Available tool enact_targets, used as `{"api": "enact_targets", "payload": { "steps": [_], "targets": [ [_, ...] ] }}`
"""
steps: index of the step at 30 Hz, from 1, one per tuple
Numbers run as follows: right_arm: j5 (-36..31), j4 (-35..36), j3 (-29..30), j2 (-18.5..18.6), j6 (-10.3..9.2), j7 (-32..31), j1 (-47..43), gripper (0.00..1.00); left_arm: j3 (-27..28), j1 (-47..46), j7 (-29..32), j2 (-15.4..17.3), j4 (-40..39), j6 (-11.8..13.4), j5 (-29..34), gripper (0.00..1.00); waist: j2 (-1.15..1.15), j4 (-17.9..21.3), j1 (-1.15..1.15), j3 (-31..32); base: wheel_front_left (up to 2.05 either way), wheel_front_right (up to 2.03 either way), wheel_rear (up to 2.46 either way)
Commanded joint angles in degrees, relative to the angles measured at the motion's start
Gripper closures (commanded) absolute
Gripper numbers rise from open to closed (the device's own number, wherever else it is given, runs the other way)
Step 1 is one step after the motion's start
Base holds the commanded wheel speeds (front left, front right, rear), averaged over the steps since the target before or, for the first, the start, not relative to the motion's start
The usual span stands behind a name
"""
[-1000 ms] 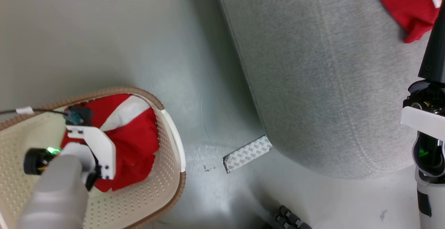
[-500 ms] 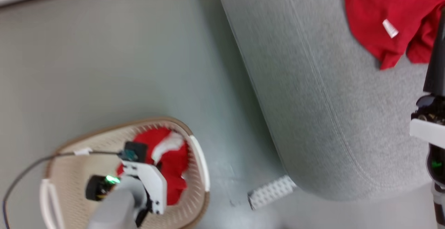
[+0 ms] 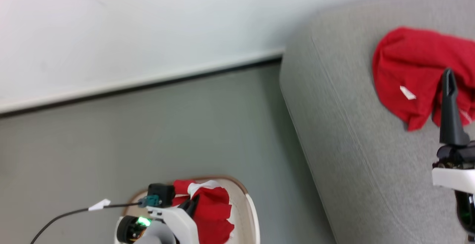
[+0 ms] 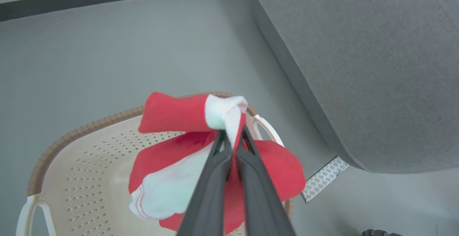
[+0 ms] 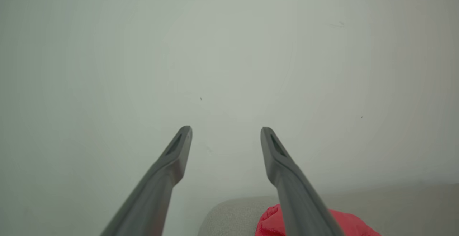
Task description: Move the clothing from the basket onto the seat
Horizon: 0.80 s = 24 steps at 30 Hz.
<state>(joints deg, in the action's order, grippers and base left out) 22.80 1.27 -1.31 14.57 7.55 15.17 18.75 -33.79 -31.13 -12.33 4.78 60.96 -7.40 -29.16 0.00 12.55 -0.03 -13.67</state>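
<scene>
My left gripper point(image 4: 233, 135) is shut on a red and white piece of clothing point(image 4: 172, 116), which hangs bunched from the fingertips above the cream basket point(image 4: 82, 128). The head view has that garment point(image 3: 213, 208) at the bottom, over the basket's rim point(image 3: 253, 214). The grey seat point(image 3: 352, 144) fills the right side, and a second red garment point(image 3: 408, 62) lies on it. One dark finger point(image 3: 449, 110) of my right arm stands in front of that garment. My right gripper point(image 5: 226, 130) is open with nothing between its fingers, above the seat point(image 5: 233, 214).
A pale wall with a dark baseboard point(image 3: 148, 84) runs behind the grey floor point(image 3: 148, 140). A patterned strip point(image 4: 324, 178) lies on the floor at the seat's corner. A black cable with a white tag point(image 3: 100, 204) trails from my left wrist.
The head camera has tilted up, bringing the wall into view. My left gripper has risen out of the basket with the red and white garment. The right gripper stays open.
</scene>
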Motion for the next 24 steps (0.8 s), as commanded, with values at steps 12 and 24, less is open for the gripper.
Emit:
{"api": "enact_targets", "payload": {
  "steps": [12, 24],
  "targets": [
    [1.33, -3.17, -1.31, 0.76, -0.13, -0.06, -7.78, 0.0, -1.37, 3.94, -2.69, 5.57, -17.6, 0.03, -3.99, 1.0, 0.0, -7.22, 0.03, 14.66, 0.0, 0.0, 0.0],
    [2.87, -6.01, -7.17, -1.06, -0.13, -0.05, -10.5, 0.0, 1.66, 1.99, 1.54, 10.47, -44.02, 5.53, -3.6, 1.0, 0.0, -8.26, 0.03, 16.19, 0.0, 0.0, 0.0]
  ]
}}
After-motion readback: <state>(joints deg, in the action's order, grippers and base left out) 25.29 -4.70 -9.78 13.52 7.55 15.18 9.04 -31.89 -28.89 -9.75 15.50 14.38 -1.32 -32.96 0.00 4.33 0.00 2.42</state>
